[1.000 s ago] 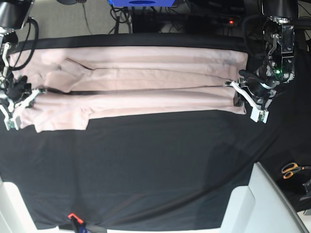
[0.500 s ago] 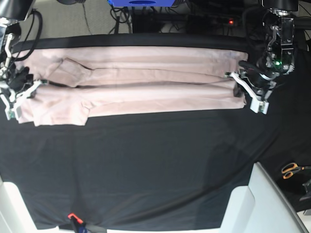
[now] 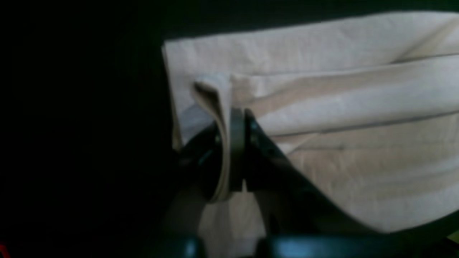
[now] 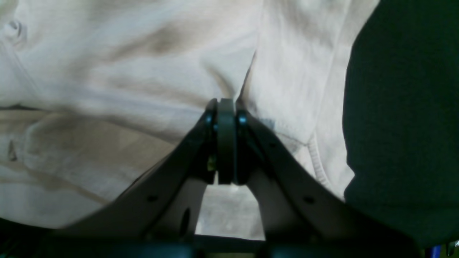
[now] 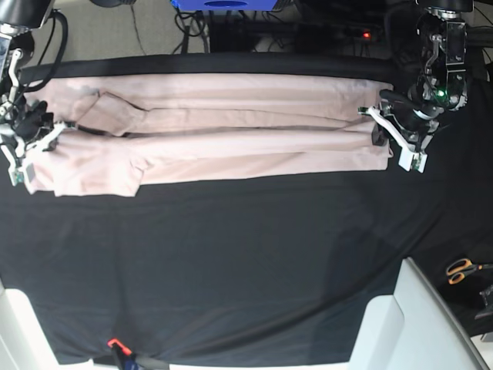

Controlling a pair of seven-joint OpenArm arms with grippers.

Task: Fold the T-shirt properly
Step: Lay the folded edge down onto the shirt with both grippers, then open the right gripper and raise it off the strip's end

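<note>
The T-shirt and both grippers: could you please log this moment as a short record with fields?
garment: T-shirt, pale pink, long sides folded inward, stretched across the black cloth
left gripper: left gripper, jaws closed on a fold at the shirt's end
right gripper: right gripper, jaws closed on fabric at the opposite end, by a ribbed edge
off to the side: scissors, orange-handled, apart from the shirt
fold stage: lengthwise fold made; crosswise fold not yet done

The left of the two wrist views is blurred, and the T-shirt (image 4: 143, 71) runs past their frame edges.
</note>
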